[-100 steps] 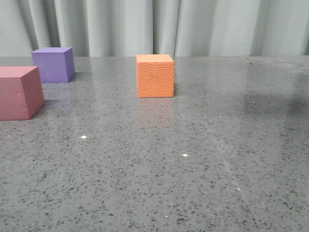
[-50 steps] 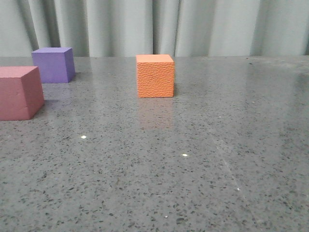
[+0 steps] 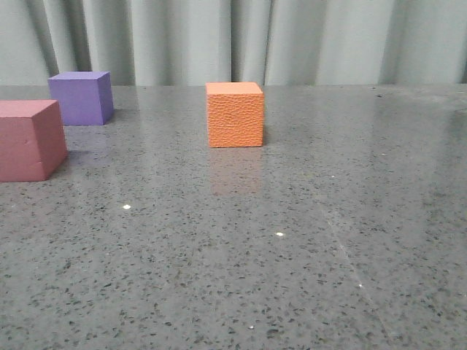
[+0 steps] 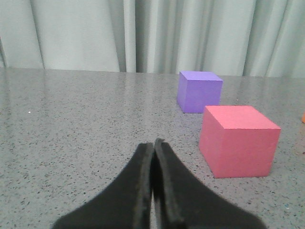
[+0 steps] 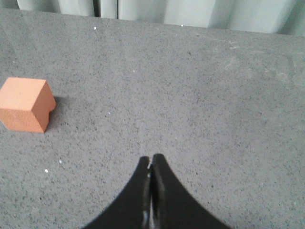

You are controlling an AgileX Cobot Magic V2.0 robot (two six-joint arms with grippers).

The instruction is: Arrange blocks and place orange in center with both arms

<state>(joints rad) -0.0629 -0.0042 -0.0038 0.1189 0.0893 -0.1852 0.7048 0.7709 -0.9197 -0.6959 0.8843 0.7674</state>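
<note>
The left claw (image 4: 153,143) was pinched closed on nothing, low over the table (image 3: 306,219), with the red cube (image 4: 238,140) near it and the purple cube (image 4: 199,90) just beyond. The right claw (image 5: 151,160) was likewise closed and empty, higher up and looking down, the orange cube (image 5: 26,104) well apart from it. Neither arm showed in the front view, likely both drawn back at rest. There the orange (image 3: 234,114) stood mid-table while purple (image 3: 81,97) and red (image 3: 29,138) crowded the left, so no row flanked it yet.
</note>
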